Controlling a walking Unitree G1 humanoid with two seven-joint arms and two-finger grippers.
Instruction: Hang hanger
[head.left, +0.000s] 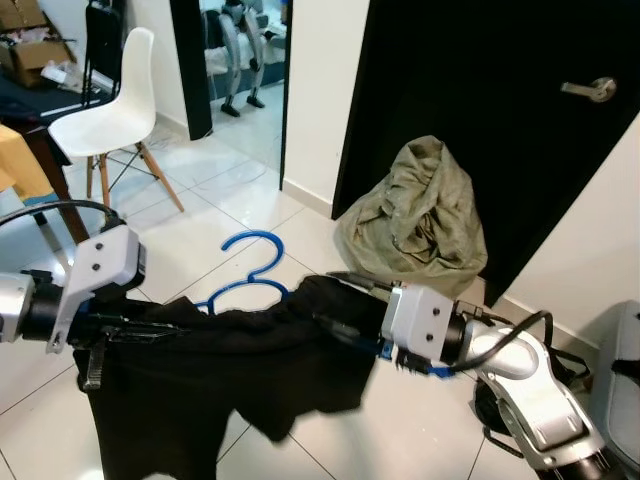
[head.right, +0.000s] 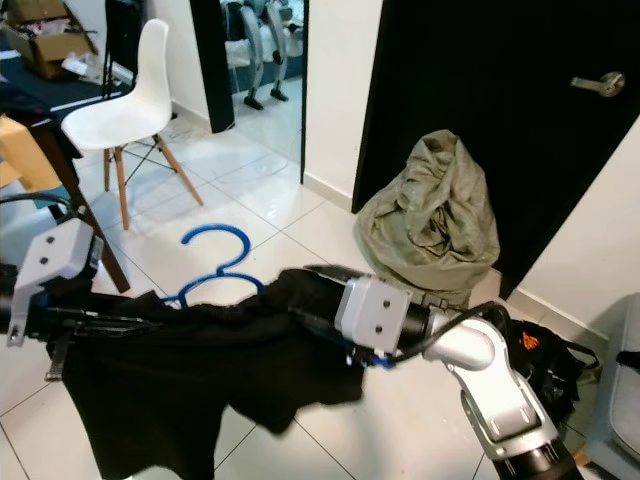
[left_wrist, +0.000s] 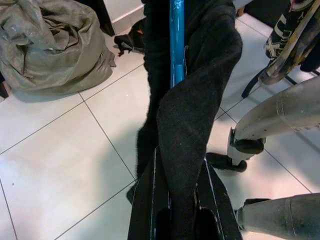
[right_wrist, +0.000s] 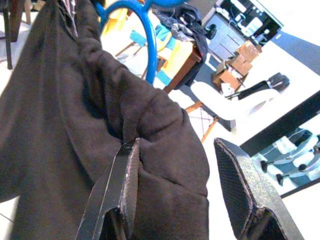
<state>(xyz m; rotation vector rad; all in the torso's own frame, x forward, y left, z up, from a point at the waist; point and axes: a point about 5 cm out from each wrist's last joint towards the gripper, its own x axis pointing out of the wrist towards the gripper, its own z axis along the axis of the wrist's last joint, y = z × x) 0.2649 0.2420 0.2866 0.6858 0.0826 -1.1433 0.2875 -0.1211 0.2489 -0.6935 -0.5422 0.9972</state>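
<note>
Left gripper (left_wrist: 180, 200), pinched on the black garment (head.left: 230, 360) at one end of the blue hanger (head.left: 250, 272); right gripper (right_wrist: 185, 190), fingers parted, against the cloth at the other end. The load hangs above the tiled floor (head.left: 250, 205). Stiff, light hanger; limp, slippery cloth: best gripped on the bar.

blue hanger (head.left: 250, 268) — hook up | black garment (head.left: 240, 360) draped — held aloft
</note>
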